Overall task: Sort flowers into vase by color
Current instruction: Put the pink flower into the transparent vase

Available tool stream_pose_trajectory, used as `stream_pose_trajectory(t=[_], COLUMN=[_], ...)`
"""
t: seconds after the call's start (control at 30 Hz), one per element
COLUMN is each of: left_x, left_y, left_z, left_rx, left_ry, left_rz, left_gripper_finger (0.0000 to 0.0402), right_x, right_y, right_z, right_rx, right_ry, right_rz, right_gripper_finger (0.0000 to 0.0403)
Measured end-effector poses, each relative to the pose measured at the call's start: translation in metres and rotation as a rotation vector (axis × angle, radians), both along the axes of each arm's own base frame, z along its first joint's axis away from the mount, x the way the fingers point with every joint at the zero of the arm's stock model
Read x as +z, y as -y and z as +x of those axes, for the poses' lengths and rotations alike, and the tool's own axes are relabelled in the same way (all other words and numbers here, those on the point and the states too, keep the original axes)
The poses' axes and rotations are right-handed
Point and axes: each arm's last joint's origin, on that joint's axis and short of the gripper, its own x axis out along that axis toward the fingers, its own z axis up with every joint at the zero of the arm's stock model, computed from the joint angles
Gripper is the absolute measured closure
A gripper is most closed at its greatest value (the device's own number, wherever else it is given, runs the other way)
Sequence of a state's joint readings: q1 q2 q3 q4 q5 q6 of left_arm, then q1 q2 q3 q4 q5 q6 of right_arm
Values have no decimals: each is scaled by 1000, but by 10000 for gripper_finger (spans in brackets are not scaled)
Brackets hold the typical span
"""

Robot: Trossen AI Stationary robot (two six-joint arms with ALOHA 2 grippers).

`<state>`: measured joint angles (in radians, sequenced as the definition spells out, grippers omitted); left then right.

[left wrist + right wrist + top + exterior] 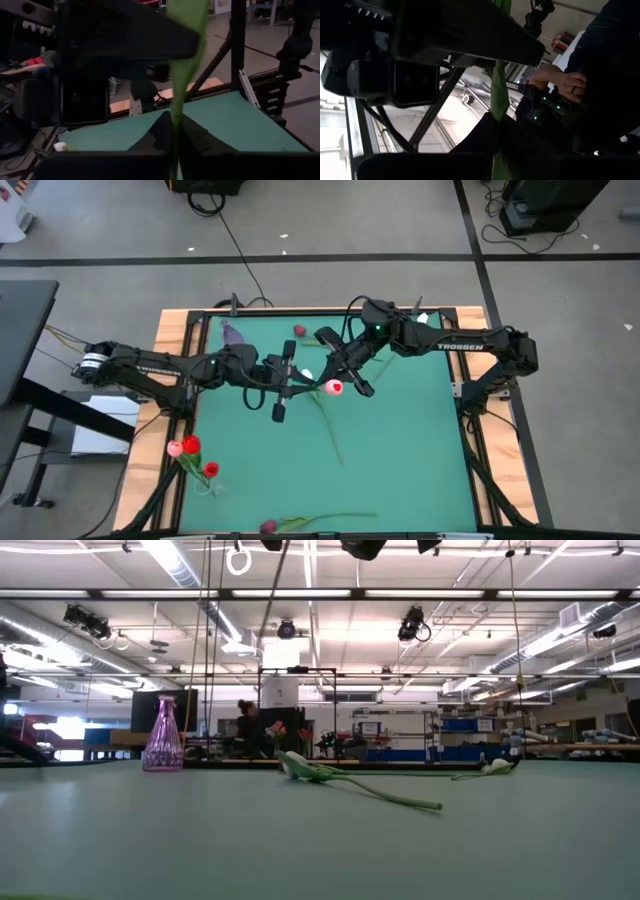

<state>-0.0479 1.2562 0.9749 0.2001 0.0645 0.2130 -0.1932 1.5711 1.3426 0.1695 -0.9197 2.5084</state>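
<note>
Left pincer (pixel 283 388) pinching pink tulip (pixel 333 388) stem | right pincer (pixel 350 367) likewise | fingertips hidden

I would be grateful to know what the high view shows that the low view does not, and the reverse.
Only the high view shows the arms: the left gripper and right gripper meet mid-table beside a pink tulip. It also shows red tulips at the table's edge. Only the low view shows the room behind the table, with a person far off. Both show the purple vase and the green table.
</note>
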Motion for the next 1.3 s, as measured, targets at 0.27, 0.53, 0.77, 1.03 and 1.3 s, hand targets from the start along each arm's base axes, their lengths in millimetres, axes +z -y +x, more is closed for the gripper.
stream_pose_trajectory(t=[0.27,0.53,0.77,1.03,1.3], left_x=[1,-8,15,43,59], left_y=[0,0,-6,-20,-21], left_z=[-4,-5,-31,-71,-95], left_rx=[-5,-17,8,69,74], left_ry=[-14,-102,-40,55,126], left_rz=[53,113,74,-28,-253], left_gripper_finger=[394,396,397,397,397], right_x=[3,12,22,24,26], right_y=[-1,3,4,-2,-10], right_z=[0,0,-1,0,6], right_rx=[22,-40,-70,-133,-367], right_ry=[75,181,518,849,1098], right_rz=[-56,-81,-368,-771,-1397], right_gripper_finger=[323,228,201,201,202])
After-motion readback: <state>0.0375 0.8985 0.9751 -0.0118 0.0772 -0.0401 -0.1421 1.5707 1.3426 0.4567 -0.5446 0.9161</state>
